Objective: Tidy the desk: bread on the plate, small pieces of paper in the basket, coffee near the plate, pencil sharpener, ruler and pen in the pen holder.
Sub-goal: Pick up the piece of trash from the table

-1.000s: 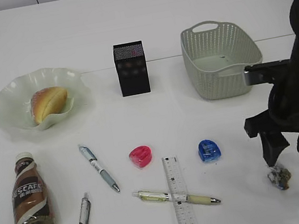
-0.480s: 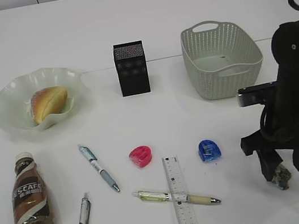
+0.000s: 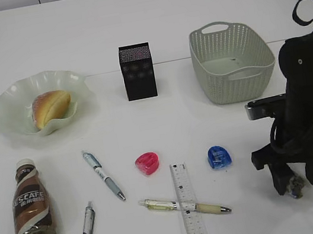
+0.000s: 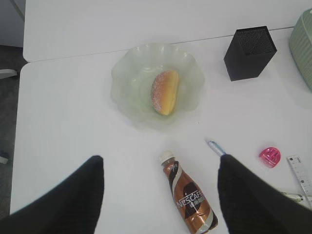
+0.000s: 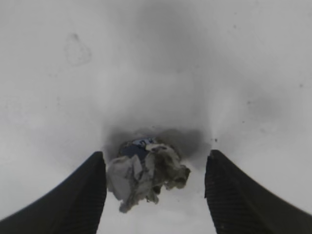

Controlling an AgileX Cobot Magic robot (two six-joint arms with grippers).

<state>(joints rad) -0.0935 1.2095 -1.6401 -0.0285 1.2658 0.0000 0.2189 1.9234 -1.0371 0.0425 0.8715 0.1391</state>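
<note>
Right gripper (image 5: 155, 195), jaws apart, straddles the crumpled paper (image 5: 144, 178) on the table (image 3: 216, 5); close squarely on its bulk before lifting toward the basket (image 3: 233, 62). Left gripper (image 4: 161, 195) hangs open, idle. Blue sharpener (image 3: 218, 157) lies near; nothing blocks the way.

Between my right jaws I see a crumpled paper scrap (image 5: 144, 175), whitish-grey with a dark blue patch. Elsewhere on the table sit a blue sharpener (image 3: 218, 157), a pink sharpener (image 3: 147, 163) and a pale green perforated basket (image 3: 231, 62).
</note>
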